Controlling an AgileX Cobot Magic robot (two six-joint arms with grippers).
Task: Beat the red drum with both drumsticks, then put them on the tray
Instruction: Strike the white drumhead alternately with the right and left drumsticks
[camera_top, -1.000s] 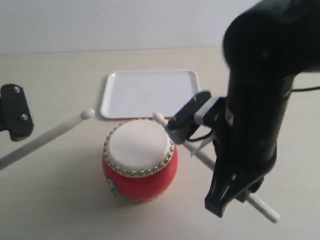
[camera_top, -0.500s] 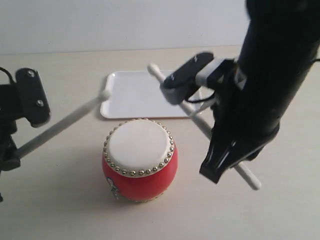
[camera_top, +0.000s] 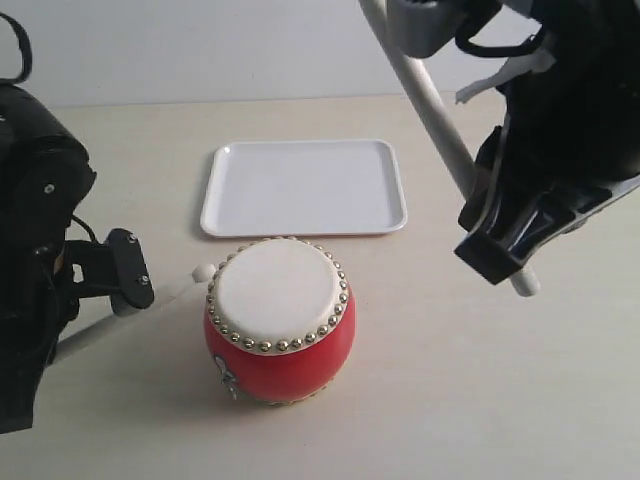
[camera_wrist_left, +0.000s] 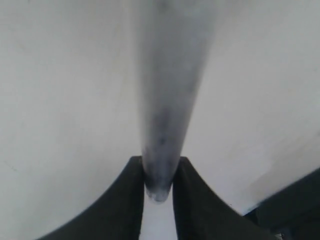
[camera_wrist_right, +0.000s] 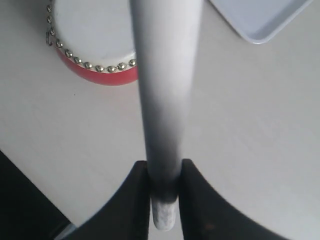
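Glossy red barrel drum (camera_top: 278, 320) sits toward the counter's near edge.
My left claw (camera_wrist_left: 158, 170) pinches its pale wooden drumstick (camera_wrist_left: 167, 100), shaft mostly hidden by the arm, tip beside the drum; right claw (camera_wrist_right: 164, 172) grips the other drumstick (camera_wrist_right: 162, 90), top cut off. The flat white plastic tray (camera_top: 305, 185) beyond holds neither.

Right tool (camera_wrist_right: 164, 172) clamped on drumstick (camera_wrist_right: 165, 75); red drum (camera_wrist_right: 95, 30), tray (camera_wrist_right: 260, 20) corner on opposite sides of shaft.
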